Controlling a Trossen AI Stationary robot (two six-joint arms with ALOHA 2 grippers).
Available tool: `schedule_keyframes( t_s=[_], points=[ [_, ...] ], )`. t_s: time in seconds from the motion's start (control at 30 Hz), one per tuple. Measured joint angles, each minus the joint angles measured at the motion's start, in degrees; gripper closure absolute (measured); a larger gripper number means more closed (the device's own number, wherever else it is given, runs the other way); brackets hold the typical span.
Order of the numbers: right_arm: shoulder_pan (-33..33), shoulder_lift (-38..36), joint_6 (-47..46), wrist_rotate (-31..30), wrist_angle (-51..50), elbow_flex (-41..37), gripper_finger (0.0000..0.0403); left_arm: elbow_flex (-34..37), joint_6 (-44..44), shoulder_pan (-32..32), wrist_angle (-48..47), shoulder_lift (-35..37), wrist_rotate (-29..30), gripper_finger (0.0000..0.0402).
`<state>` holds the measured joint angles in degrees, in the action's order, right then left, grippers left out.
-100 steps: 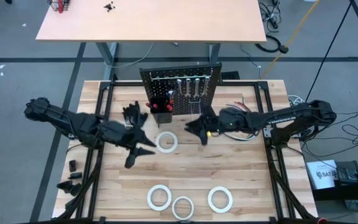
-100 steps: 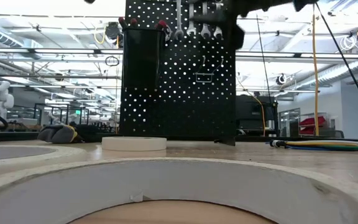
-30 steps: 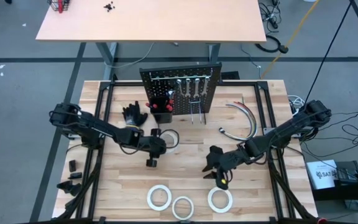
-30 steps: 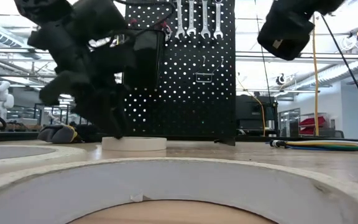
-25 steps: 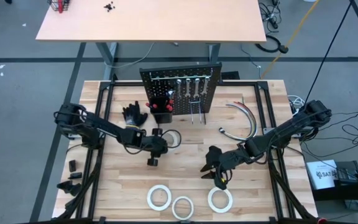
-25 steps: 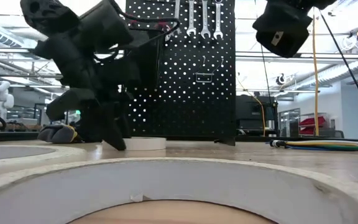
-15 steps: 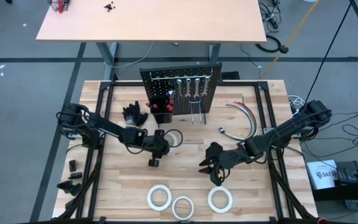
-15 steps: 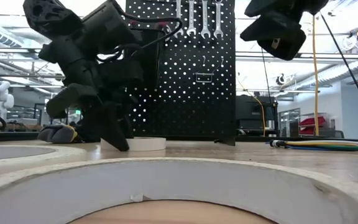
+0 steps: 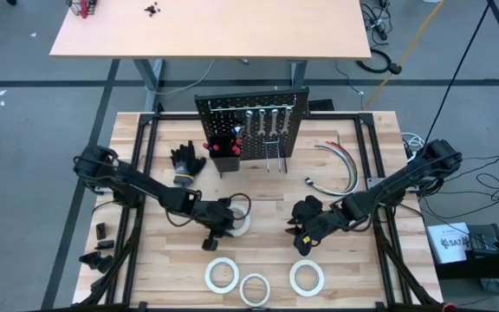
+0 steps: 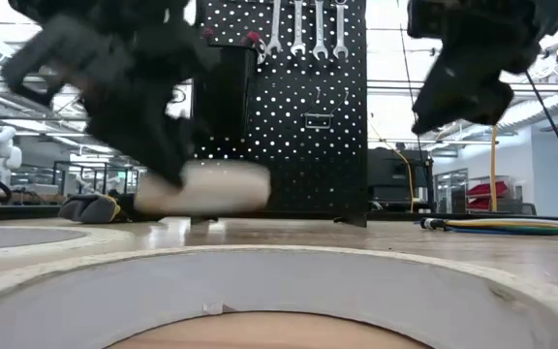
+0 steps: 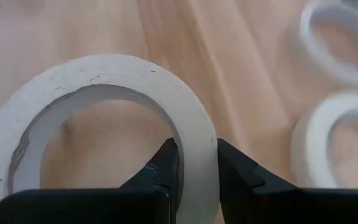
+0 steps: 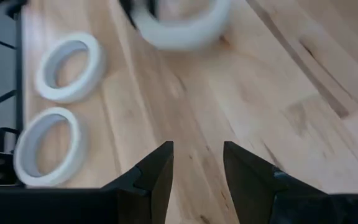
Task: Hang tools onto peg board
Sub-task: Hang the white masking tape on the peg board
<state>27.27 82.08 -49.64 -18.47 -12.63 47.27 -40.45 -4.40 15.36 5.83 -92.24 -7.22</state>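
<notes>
The black peg board stands upright at the table's far middle, with wrenches hanging on it. A white tape roll is held by my left gripper, near the table's middle. In the low view the roll sits just above the tabletop. My right gripper hovers open to its right, its fingers over bare wood. Three more tape rolls lie flat near the front edge. My left gripper pinches the ring wall of the tape roll, with one finger inside the hole and the other outside. The fingers slant down from the table's left. The roll sticks out ahead of the fingers and looks lifted off the wood.
Black gloves lie left of the peg board. Curved grey hoses lie to its right. A black frame runs along the table's sides. Bare wood lies between the peg board and the front rolls.
My left gripper has moved toward the table's near edge and taken hold of the tape roll. The roll has come up off the wood and shifted toward the near edge with it. My right gripper has sunk a good way and rolled about its own axis.
</notes>
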Motion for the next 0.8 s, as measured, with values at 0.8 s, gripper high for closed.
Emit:
schedule_keyframes(
  t_s=[0.8],
  points=[
    [-0.2, -3.3, -13.3, -6.1, 50.5, -14.3, 0.0286, -13.5, 45.7, 13.2, -0.8, 7.8, 50.1, 0.0333]
  ],
)
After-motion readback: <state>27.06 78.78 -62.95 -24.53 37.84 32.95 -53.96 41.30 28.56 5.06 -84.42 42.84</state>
